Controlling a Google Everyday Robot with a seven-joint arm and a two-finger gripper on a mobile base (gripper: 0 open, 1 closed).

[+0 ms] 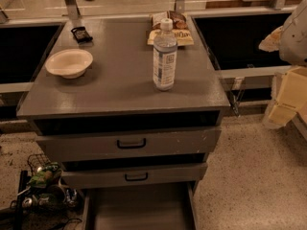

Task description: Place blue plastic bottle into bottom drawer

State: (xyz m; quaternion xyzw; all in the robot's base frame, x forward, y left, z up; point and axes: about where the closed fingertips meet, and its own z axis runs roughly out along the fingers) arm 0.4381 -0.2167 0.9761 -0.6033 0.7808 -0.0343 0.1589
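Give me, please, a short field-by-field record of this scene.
blue plastic bottle: upright, capped, on the cabinet top
bottom drawer: pulled open, visible floor bare
gripper: at the right edge, apart from the bottle
bowl: on the top, left side
snack bags: behind the bottle
task status: bottle not yet in drawer

Speckled floor [249, 176]; grey cabinet [120, 75]; dark recesses [240, 37] on 2 sides; dim light

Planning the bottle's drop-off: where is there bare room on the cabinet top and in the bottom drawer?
The bottom drawer shows a bare floor. On the cabinet top, the patch between the bowl and the blue plastic bottle is free, as is the front strip. Snack packets crowd the back behind the bottle. The tool is out of view.
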